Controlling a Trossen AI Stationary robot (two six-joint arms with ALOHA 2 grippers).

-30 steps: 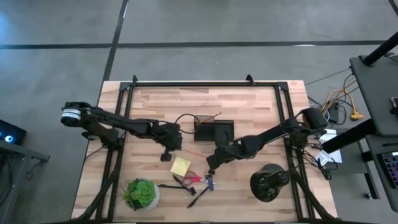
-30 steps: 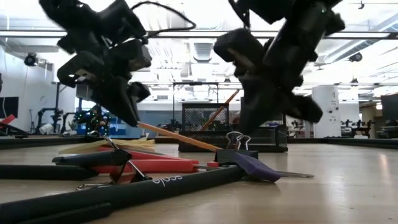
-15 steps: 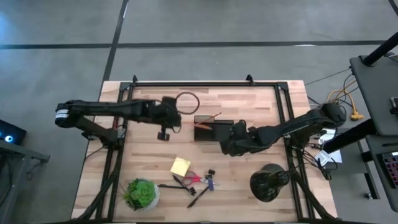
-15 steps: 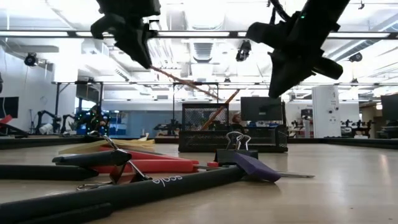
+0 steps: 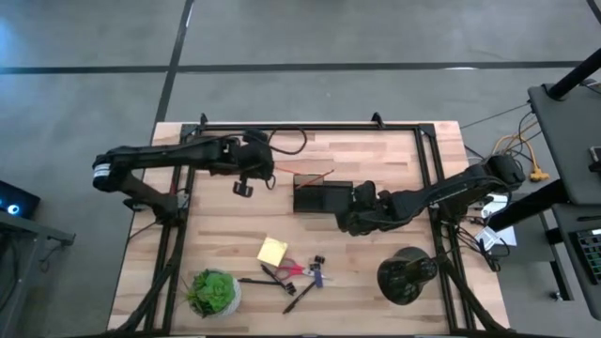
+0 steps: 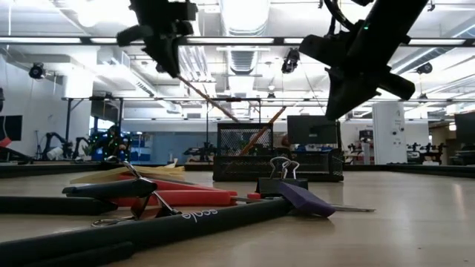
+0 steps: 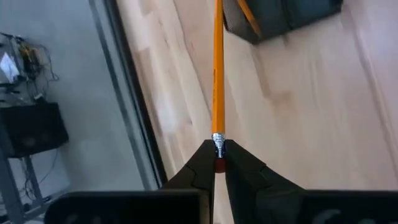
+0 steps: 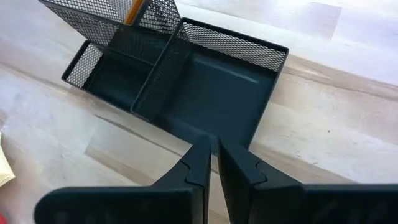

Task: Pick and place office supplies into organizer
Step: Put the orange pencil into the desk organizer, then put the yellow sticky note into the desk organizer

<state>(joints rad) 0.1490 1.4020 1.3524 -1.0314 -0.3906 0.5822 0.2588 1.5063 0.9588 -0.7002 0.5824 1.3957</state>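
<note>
Left gripper (image 7: 218, 163) is clamped on the eraser end of the thin orange pencil (image 7: 217, 68). Pencil runs straight out from the fingertips, tip toward the organizer (image 5: 322, 197), held above the table (image 5: 394, 150). Right gripper (image 8: 211, 163), fingers nearly together and empty, hovers beside the organizer.

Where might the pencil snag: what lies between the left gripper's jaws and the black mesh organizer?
Only bare wooden table, the left wrist view shows; the thin orange pencil held in the left gripper spans it toward the black wire-mesh organizer.
</note>
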